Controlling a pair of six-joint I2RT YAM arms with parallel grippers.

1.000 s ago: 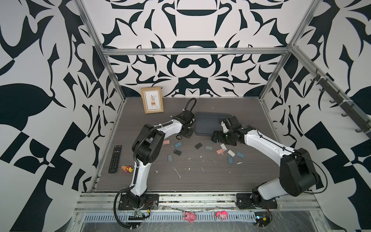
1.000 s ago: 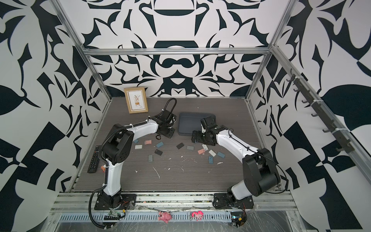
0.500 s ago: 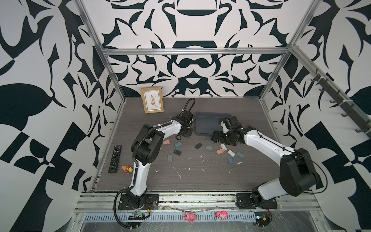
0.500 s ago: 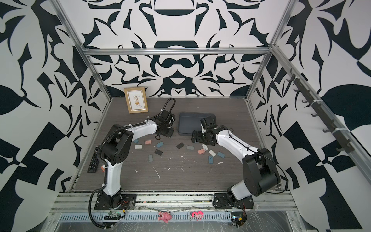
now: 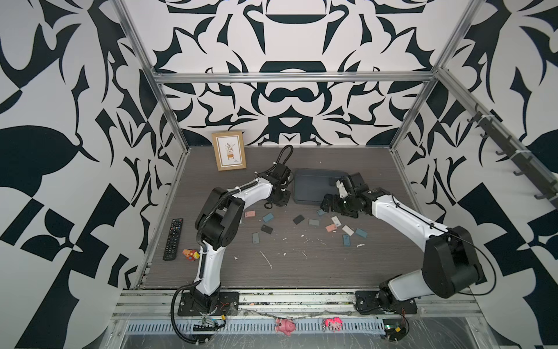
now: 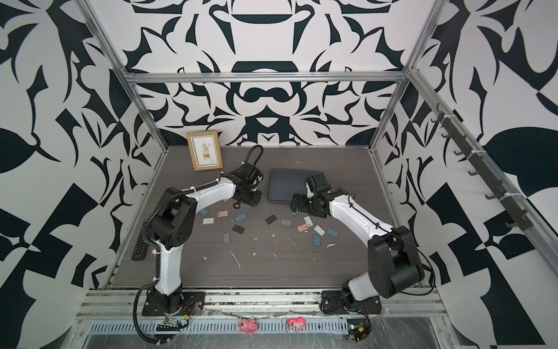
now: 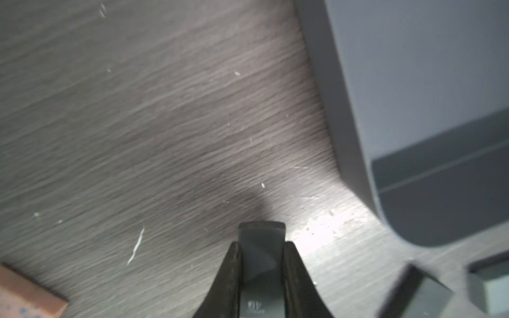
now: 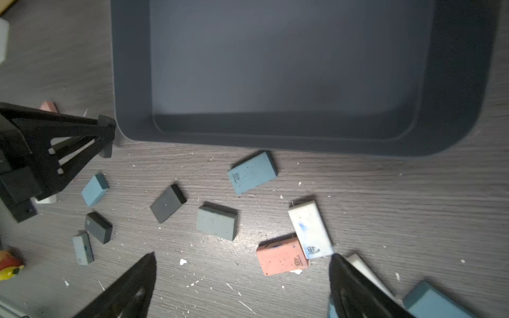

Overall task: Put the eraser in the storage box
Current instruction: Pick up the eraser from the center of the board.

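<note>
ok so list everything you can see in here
storage box: 1, dark slate grey, far middle of table, at least one dark eraser inside
loose erasers: at least fourteen, blue, grey, black, pink, white, scattered before the box
held eraser: 1, dark grey, between the left jaws beside the box
picture frame: 1, wooden, standing back left
remote: 1, black, table's left edge
small toy: 1, red and yellow, beside the remote
crumbs: many, white, mid table
left gripper: 1, black, jaws shut on held eraser
right gripper: 1, black, jaws open over the erasers
</note>
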